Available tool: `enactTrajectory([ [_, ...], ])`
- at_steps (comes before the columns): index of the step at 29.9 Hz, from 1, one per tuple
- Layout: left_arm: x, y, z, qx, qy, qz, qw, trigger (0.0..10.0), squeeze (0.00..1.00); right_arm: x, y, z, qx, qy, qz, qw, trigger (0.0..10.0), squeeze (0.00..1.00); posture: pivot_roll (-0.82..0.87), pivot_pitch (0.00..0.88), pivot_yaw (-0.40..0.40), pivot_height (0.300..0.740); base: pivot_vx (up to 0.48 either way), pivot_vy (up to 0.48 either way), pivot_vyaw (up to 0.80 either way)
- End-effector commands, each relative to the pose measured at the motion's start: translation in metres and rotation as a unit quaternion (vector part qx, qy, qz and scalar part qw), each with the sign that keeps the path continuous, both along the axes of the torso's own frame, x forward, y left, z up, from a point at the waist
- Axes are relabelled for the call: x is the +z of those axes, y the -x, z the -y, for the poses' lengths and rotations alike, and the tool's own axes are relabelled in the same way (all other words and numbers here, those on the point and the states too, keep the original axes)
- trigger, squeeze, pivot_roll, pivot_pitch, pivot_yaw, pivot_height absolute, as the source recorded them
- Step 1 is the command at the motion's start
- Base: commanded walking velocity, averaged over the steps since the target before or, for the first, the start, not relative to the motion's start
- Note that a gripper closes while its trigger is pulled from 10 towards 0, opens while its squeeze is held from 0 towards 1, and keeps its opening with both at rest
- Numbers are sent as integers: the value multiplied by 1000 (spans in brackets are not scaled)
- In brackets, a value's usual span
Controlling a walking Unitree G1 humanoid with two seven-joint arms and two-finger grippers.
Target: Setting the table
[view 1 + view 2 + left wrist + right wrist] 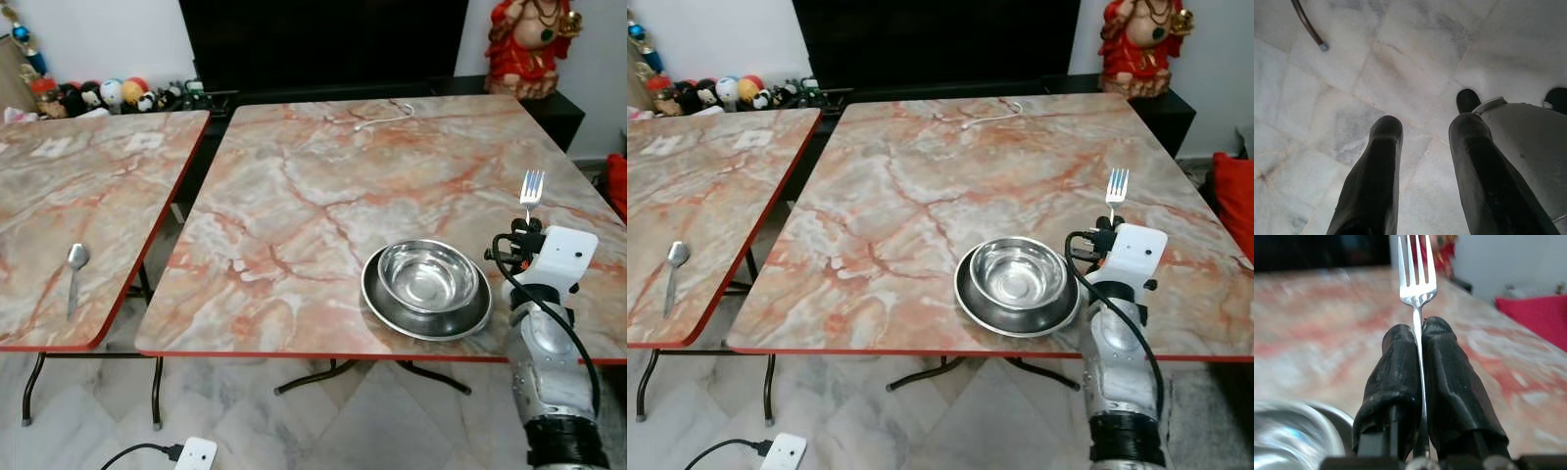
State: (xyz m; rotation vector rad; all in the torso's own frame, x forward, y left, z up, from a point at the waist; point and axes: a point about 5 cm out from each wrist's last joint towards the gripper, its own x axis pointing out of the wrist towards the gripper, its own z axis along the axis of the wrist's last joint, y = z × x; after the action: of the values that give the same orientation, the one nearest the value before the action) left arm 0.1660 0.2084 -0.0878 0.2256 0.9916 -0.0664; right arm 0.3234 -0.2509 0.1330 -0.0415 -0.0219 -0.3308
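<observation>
My right gripper [529, 221] is shut on a silver fork [531, 188], tines pointing up and away, just right of the dishes near the marble table's [323, 166] front edge. In the right wrist view the fork [1417, 274] stands pinched between the two black fingers [1396, 377]. A steel bowl [427, 275] sits inside a steel plate [392, 305] on that table. A spoon [74, 271] lies on the second table [59, 186] to the left. My left gripper [1425, 142] hangs open over the floor.
A white cable [384, 116] lies at the table's far edge. A red statue [529, 44] stands at the back right, small toys [108, 95] at the back left. A white part of my left gripper shows above the marble floor below.
</observation>
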Motion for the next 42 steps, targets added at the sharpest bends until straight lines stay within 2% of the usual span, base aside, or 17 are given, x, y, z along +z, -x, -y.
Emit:
enactTrajectory([
  [1, -1, 4, -6, 6, -5, -10, 1000, 10000, 0, -7, -1, 4, -6, 3, -36, 999, 10000, 0, -99, 27, 67, 740, 0, 0, 0],
  [6, -1, 4, -6, 4, -4, -11, 1000, 10000, 0, -16, -4, 15, -12, 5, -79, 997, 10000, 0, -102, 27, 74, 740, 0, 0, 0],
  [18, 0, 2, -7, 5, -3, -9, 1000, 10000, 0, -26, -14, 18, 14, -18, -138, 990, 10000, 0, -94, 29, 84, 740, 0, 0, 0],
  [27, 0, 2, -7, 3, -1, -8, 1000, 10000, 0, -27, -15, 29, 6, -35, -142, 989, 10000, 0, -95, 33, 89, 740, 0, 0, 0],
  [33, 1, 1, -7, 3, -2, -7, 1000, 10000, 0, -32, -15, 28, 16, -66, -142, 988, 10000, 0, -90, 35, 89, 740, 0, 0, 0],
  [42, 1, 0, -7, 3, -3, -6, 1000, 10000, 0, -39, -15, 22, 32, -75, -149, 985, 10000, 0, -89, 34, 89, 740, 0, 0, 0],
])
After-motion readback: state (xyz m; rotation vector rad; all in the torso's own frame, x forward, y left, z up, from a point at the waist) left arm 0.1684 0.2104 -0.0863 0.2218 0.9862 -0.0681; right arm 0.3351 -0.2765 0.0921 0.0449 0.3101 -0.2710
